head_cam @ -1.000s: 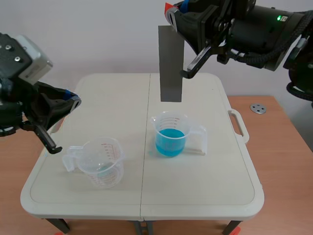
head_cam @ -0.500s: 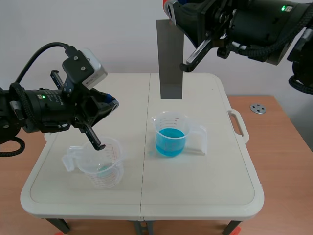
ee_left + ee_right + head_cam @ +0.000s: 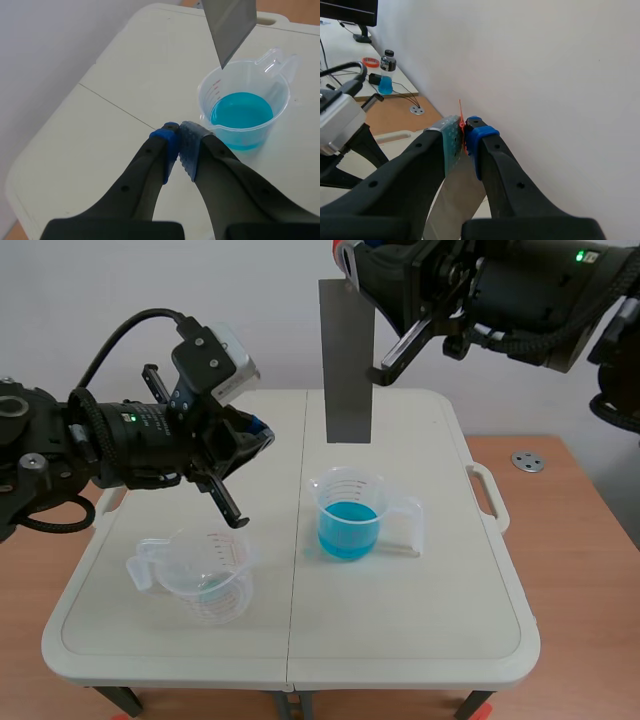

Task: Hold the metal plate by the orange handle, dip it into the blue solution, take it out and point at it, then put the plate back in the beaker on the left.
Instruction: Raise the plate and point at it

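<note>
A grey metal plate hangs upright above the beaker of blue solution, clear of the liquid. My right gripper is shut on the plate's orange handle, a thin orange sliver between the pads, and the plate drops away below the fingers. My left gripper is shut on nothing, left of the plate's lower end and aimed toward it. In the left wrist view the gripper has the plate's lower edge and the blue beaker ahead of it. The empty clear beaker stands at the front left.
Both beakers stand on a cream folding table set on a wooden desk. A small metal disc lies on the desk at the right. The right wrist view shows a white wall, a small bottle and a tape roll far off.
My left arm has swung to the right, from the table's left edge toward the plate. The right arm and plate rose slightly and now hold still.
</note>
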`<action>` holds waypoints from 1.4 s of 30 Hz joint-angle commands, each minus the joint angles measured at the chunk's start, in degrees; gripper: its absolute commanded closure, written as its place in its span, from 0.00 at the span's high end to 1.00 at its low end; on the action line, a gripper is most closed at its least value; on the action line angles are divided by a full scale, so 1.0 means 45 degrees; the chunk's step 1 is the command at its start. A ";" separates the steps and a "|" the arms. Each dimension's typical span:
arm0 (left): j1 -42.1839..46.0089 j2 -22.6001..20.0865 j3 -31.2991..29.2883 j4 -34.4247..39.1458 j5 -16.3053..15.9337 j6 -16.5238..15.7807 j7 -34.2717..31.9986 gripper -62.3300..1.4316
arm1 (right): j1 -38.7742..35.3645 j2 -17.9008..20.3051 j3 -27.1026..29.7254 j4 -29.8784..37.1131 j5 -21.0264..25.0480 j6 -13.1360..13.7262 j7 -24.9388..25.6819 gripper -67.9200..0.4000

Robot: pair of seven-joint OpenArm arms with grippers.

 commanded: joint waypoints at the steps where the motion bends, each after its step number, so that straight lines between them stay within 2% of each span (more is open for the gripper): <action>1: -0.0238 0.0160 0.0044 0.0010 -0.0034 0.0068 -0.0136 0.07 | 0.0223 0.0024 0.0117 0.0189 0.0185 0.0068 0.0112 0.03; 8: -0.0413 0.0495 0.0160 -0.0058 0.0345 0.0058 -0.0141 0.07 | 0.0223 0.0024 0.0117 0.0189 0.0301 0.0068 0.0005 0.03; 34: -0.0403 0.0442 0.0223 -0.0053 0.0364 0.0073 -0.0078 0.07 | 0.0228 0.0024 0.0117 0.0189 0.0379 0.0068 -0.0005 0.02; 37: -0.0257 0.0165 0.0214 0.0010 0.0151 0.0078 -0.0087 0.07 | 0.0228 0.0024 0.0117 0.0189 0.0384 0.0068 0.0000 0.02; 42: 0.0607 -0.0748 -0.0146 0.0962 -0.0627 0.0461 -0.0087 0.07 | 0.0228 0.0010 0.0107 0.0189 0.0452 0.0068 -0.0005 0.02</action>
